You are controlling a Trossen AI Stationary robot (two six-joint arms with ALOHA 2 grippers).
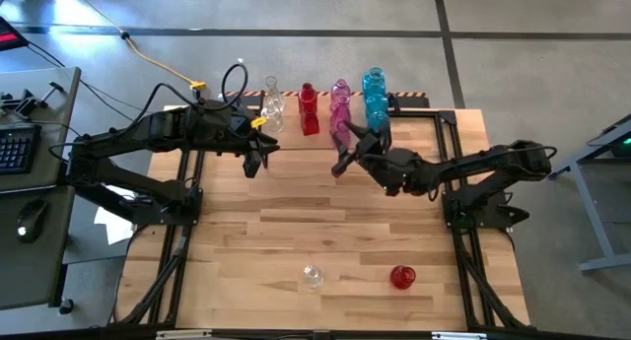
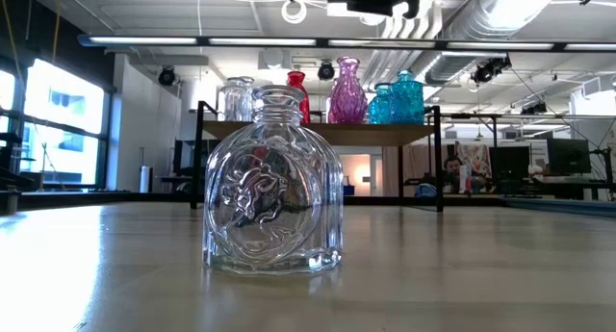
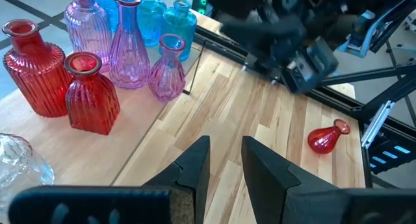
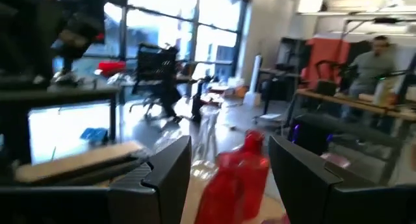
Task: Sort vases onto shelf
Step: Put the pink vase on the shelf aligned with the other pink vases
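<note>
The shelf (image 2: 318, 131) stands at the table's far edge and carries clear (image 1: 271, 108), red (image 1: 309, 108), pink (image 1: 340, 108) and blue vases (image 1: 375, 94), all upright on their bases. A clear vase (image 2: 274, 192) stands upright on the table near its front edge (image 1: 313, 275). To its right a red vase (image 1: 401, 277) lies on its side (image 3: 327, 138). My left gripper (image 1: 254, 163) hovers by the shelf's front left part, open by a narrow gap (image 3: 226, 146). My right gripper (image 1: 343, 155) is open in front of the pink vases, empty (image 4: 229, 152).
Black frame rails (image 1: 187, 232) run along both table sides. My two arms reach in from left and right toward the shelf. Bare tabletop (image 1: 315, 212) lies between the shelf and the two loose vases. A person (image 4: 374, 58) is in the room beyond the table.
</note>
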